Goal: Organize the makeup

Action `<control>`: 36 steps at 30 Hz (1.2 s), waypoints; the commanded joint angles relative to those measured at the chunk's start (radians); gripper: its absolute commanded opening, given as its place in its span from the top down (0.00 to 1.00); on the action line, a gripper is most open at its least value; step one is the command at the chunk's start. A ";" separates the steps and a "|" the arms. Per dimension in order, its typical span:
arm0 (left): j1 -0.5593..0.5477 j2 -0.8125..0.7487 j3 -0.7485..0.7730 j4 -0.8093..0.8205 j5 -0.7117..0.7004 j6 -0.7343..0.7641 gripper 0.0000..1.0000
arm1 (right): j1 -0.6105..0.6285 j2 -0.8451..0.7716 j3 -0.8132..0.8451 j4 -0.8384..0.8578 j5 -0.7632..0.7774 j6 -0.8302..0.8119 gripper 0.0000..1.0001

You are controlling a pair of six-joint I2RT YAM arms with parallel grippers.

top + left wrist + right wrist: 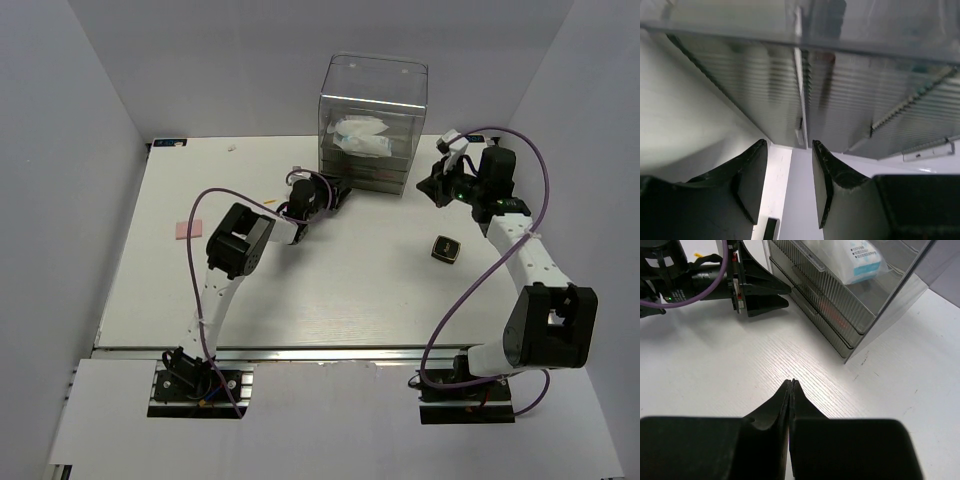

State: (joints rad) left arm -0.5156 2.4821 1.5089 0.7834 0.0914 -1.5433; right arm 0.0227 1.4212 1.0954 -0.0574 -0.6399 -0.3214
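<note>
The black square compact (446, 249) lies on the table right of centre. The pink square (188, 230) lies at the far left. White-blue crinkly packets (362, 137) sit in the top of the clear drawer box (372, 120); they also show in the right wrist view (862, 260). Something red shows dimly through a ribbed drawer front (832, 310). My left gripper (337, 194) is open and empty, its jaws just in front of the drawer fronts (805, 85). My right gripper (437, 185) is shut and empty (792, 382), to the right of the box's front corner.
The drawer box stands at the back centre of the white table (330, 290). The left arm's gripper (760, 290) shows across from my right one. A small white scrap (231, 148) lies near the back left edge. Grey walls close in three sides.
</note>
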 commanded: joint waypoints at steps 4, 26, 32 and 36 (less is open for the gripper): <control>-0.004 0.043 0.062 0.036 -0.044 -0.046 0.49 | -0.010 -0.038 -0.029 -0.002 -0.029 0.005 1.00; -0.011 0.120 0.111 0.122 -0.078 -0.116 0.72 | -0.010 -0.025 -0.081 -0.022 -0.030 -0.015 1.00; -0.015 0.127 0.113 0.134 -0.108 -0.127 0.92 | -0.012 -0.024 -0.086 -0.027 -0.026 -0.018 1.00; -0.015 0.103 0.060 0.169 -0.111 -0.132 1.00 | -0.012 -0.025 -0.095 -0.033 -0.023 -0.021 1.00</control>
State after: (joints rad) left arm -0.5259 2.5996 1.5959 0.9356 0.0101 -1.6691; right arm 0.0143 1.4109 1.0157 -0.0887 -0.6563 -0.3260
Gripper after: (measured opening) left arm 0.023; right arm 0.011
